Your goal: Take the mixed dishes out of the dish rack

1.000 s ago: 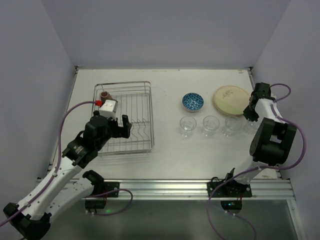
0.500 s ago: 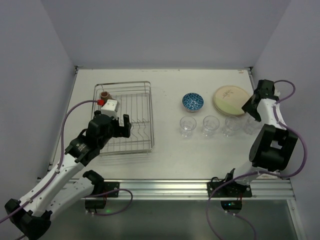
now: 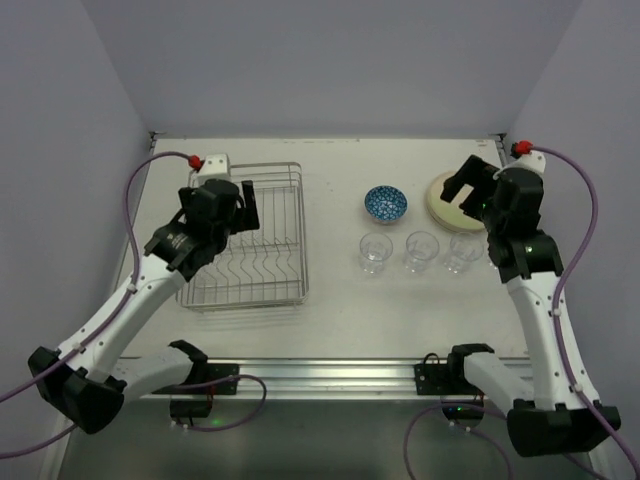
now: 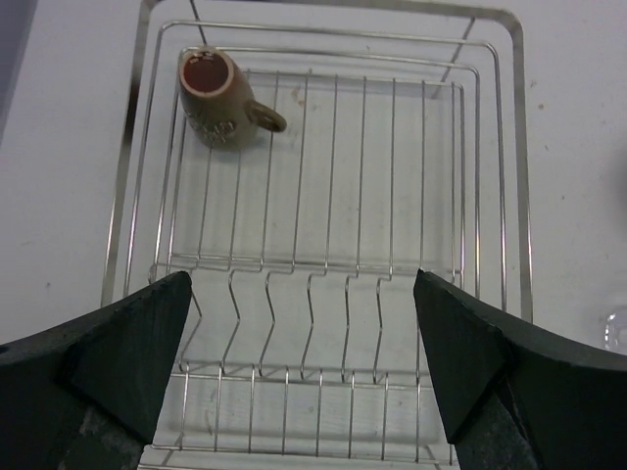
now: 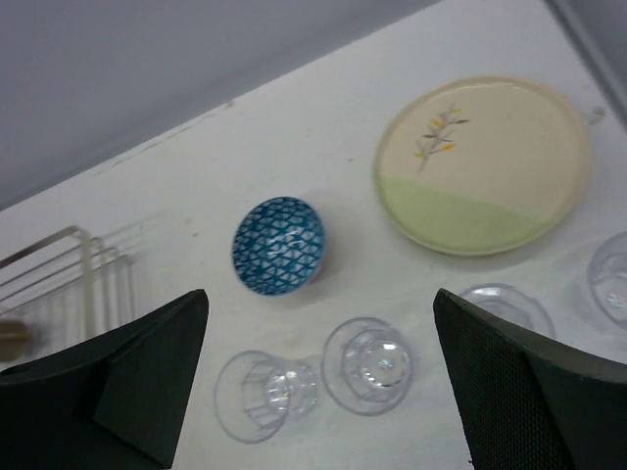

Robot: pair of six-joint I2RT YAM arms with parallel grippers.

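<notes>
Brown mug [image 4: 211,101] stands upright in the dish rack's [image 4: 336,176] 11 o'clock corner, mouth up, handle toward 3; left end effector [image 4: 302,286] and right end effector [image 5: 318,304] are spread, empty.

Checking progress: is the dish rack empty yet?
Not empty. The left wrist view shows one brown mug in a corner of the dish rack; nothing else inside.

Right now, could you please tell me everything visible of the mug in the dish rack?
The mug is small, tan-brown outside and reddish inside, with a raised pattern on its side and a loop handle. It stands mouth up, apparently empty, in the far left corner of the dish rack, on its wires; the open left claw is apart from it.
</notes>
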